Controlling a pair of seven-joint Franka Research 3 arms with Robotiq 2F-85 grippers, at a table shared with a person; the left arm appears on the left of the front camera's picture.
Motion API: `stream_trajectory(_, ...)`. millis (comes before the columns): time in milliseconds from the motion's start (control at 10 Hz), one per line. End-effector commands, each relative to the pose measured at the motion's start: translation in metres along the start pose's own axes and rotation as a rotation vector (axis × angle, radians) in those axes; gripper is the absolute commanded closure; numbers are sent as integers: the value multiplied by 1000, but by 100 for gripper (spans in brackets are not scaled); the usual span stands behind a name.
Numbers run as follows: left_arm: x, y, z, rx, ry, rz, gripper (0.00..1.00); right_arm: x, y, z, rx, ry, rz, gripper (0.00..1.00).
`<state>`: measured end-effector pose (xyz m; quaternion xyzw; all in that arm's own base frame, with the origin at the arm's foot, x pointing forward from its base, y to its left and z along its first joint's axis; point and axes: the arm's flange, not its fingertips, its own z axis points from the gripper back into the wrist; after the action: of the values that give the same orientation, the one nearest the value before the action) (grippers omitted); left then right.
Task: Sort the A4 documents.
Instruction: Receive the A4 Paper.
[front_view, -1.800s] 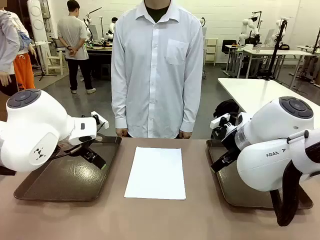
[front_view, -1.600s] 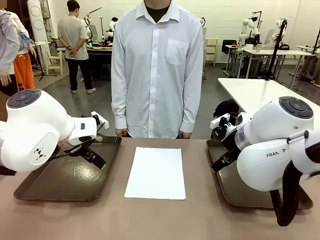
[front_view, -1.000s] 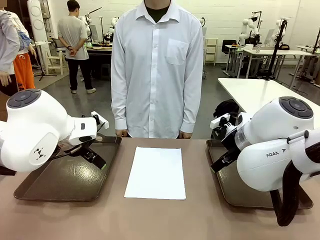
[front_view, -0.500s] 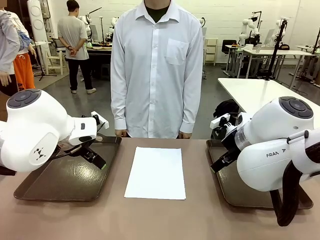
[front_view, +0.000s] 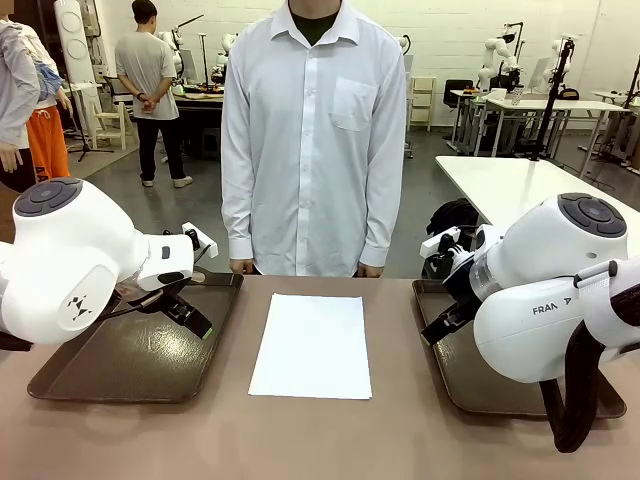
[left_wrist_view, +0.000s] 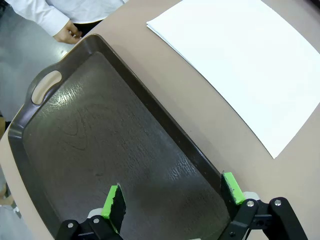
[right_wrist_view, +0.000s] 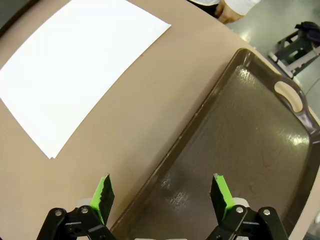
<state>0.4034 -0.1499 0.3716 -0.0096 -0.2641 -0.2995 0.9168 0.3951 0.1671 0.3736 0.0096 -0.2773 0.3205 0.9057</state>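
Person (front_view: 314, 140): far edge, behind sheets.
Left tray (front_view: 120, 365), right tray (front_view: 462, 385): flanking sheets, apart.
Sheets (front_view: 311, 345): flat, between trays.
Left gripper (left_wrist_view: 172, 192): gaping, empty, over left tray.
Right gripper (right_wrist_view: 161, 190): gaping, empty, over right tray rim.

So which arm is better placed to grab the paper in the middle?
Probably the right, narrowly: both hands are open, but the right hand straddles the right tray's rim nearer the paper; the left hand hangs over the left tray.
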Motion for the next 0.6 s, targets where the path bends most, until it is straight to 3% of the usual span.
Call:
stream_trajectory(0,0,0,0,0,0,1,0,0,0,0,0,0,-1,0)
stream_trajectory(100,0,0,0,0,0,0,0,0,0,0,0,0,0,0)
stream_trajectory(300,0,1,39,-137,-65,-25,0,-5,-24,24,118,-14,-2,0)
stream_trajectory(500,-9,9,86,-117,-69,-57,0,-15,-66,57,135,-72,-11,0)
